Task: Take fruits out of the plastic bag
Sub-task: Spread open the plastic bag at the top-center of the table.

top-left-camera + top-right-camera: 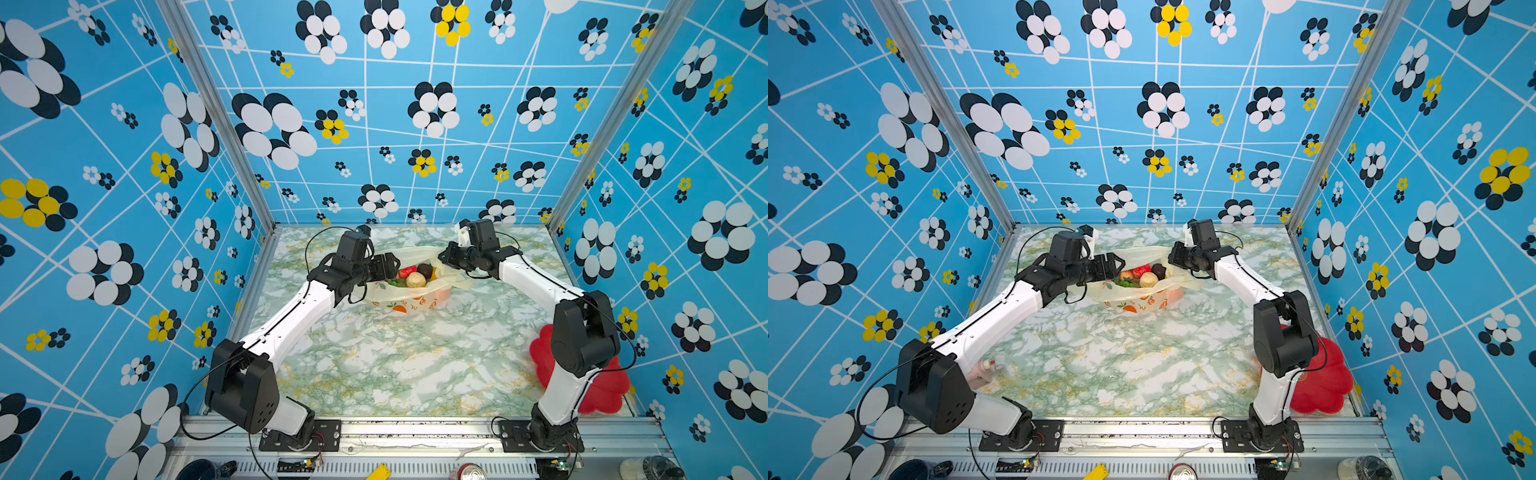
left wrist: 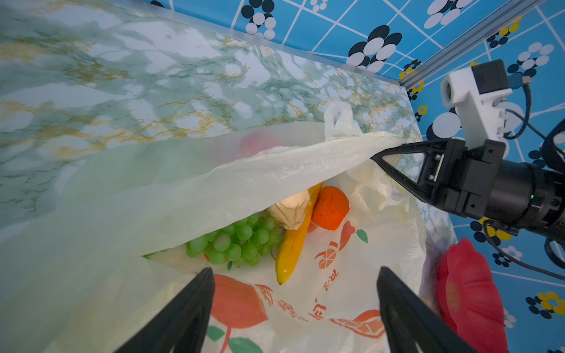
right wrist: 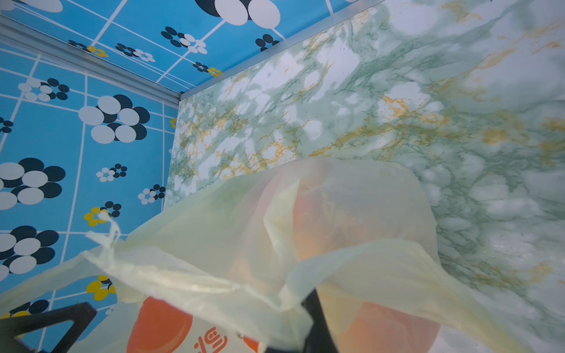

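Two jobs — my left tool (image 2: 295, 270) hangs spread wide over the fruits (image 2: 238, 241), gripping nothing; my right tool (image 2: 379, 159) is clamped on the plastic bag (image 2: 214, 189).

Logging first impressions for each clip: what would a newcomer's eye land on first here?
The loud blue walls with black, white and yellow flowers enclose a marbled table. At its far middle lies the pale-yellow plastic bag, its mouth open on bright toy fruits. The right hand is shut on its edge and the left hand is open at the mouth. A red flower-shaped plate sits at the near right corner, partly behind the right arm.
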Robot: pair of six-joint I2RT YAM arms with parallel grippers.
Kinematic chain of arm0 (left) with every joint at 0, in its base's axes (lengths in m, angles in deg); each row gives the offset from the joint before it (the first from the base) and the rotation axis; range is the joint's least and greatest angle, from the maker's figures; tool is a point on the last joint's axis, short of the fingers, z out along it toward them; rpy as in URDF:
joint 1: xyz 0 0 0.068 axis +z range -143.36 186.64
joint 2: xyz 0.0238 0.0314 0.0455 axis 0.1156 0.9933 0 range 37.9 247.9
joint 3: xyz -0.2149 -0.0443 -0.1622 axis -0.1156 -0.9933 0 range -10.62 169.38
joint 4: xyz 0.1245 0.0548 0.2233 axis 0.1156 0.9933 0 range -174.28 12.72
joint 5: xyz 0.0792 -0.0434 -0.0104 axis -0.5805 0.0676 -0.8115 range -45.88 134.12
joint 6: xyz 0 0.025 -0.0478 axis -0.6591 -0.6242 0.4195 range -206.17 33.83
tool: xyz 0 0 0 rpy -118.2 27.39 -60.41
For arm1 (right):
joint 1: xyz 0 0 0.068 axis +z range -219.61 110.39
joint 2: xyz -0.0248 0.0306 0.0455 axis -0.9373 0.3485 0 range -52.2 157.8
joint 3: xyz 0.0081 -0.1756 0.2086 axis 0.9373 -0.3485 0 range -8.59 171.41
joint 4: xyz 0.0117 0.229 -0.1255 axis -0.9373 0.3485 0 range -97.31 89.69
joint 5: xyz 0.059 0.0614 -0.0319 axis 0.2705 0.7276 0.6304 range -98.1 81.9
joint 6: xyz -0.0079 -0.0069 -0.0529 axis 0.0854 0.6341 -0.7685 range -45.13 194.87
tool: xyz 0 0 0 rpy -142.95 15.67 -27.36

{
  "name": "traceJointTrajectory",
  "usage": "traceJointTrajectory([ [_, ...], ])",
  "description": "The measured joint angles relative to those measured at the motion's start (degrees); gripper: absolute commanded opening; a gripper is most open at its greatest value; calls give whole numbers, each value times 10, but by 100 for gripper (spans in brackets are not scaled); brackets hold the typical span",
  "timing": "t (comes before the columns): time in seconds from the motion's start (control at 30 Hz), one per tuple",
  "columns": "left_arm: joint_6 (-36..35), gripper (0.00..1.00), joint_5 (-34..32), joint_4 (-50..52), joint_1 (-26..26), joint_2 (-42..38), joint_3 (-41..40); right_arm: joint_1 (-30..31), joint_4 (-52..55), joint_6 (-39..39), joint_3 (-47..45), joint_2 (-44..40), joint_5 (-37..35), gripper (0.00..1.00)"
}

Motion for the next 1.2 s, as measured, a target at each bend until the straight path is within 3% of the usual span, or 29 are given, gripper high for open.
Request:
traceJointTrajectory([
  [0.1, -4, 84, -5, -3, 0, 9, 1, 0, 0, -2, -7, -5, -4, 0],
  [0.27, -43, 85, -145, 62, -94, -10, 34, 1, 15, -9, -13, -12, -26, 0],
  [0.37, -38, 82, -223, 101, -118, -74, 14, 3, 28, -18, -13, -14, -40, 0],
  [0.5, -36, 79, -273, 132, -102, -172, -28, 16, 43, -31, -13, -15, -57, 0],
  [0.63, -25, 68, -231, 123, -28, -170, -35, 34, 52, -38, -13, -15, -65, 0],
  [0.77, -16, 60, -179, 119, 24, -97, -40, 42, 59, -41, -13, -16, -75, 0],
  [1.0, -1, 82, -83, 77, 50, 11, -41, 43, 59, -43, -15, -32, -79, 0],
  [1.2, 18, 86, -52, 33, 51, 42, -35, 46, 59, -47, -21, -37, -83, 0],
])
